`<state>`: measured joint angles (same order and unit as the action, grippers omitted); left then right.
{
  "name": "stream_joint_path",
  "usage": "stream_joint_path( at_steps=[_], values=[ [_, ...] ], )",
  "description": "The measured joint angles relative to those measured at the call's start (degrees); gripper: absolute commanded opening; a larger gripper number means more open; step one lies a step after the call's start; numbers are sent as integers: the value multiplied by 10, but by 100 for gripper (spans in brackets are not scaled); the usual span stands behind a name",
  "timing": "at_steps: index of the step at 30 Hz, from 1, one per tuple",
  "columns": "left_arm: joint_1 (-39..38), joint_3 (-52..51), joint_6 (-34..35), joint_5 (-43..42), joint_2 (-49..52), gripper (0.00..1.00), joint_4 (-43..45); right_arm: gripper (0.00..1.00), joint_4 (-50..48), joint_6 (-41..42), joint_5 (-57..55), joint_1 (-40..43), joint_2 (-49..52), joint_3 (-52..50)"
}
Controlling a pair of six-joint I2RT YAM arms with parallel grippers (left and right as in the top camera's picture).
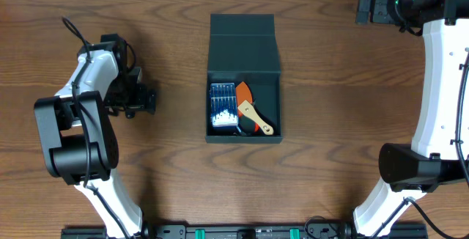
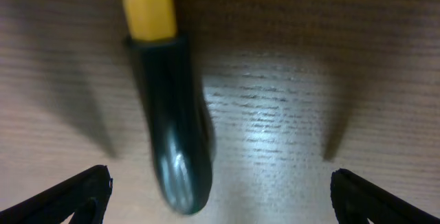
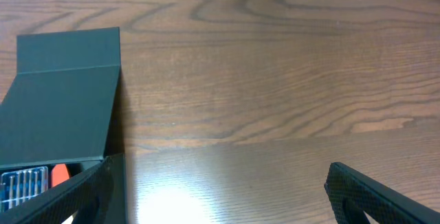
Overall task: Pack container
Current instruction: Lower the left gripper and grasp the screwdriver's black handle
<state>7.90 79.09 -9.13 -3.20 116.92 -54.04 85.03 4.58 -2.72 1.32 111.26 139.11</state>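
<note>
The container is a dark teal square box in the middle of the table, its flap lid folded open to the far side. It also shows at the left of the right wrist view. My left gripper is low over the table, left of the container. It is open, and a black tool handle with a yellow end lies on the wood between its fingers, nearer the left finger and not touched. My right gripper is at the far right, open and empty.
Inside the container lie a small blue case of bits, an orange tool and a wooden-handled tool. The blue case and a bit of orange show in the right wrist view. Bare wood table surrounds the box.
</note>
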Motion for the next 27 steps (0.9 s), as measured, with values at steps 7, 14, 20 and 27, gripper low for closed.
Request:
stream_joint_path(
  at_steps=[7,14,20,27],
  values=[
    [14,-9,-4,-19,0,100,32,99,0,0,0,0,0,0],
    [16,-8,-8,-24,0,100,51,99,0,0,0,0,0,0],
    [16,-8,-17,-25,0,100,56,99,0,0,0,0,0,0],
    [17,-8,-22,-25,-1,82,60,99,0,0,0,0,0,0]
  ],
)
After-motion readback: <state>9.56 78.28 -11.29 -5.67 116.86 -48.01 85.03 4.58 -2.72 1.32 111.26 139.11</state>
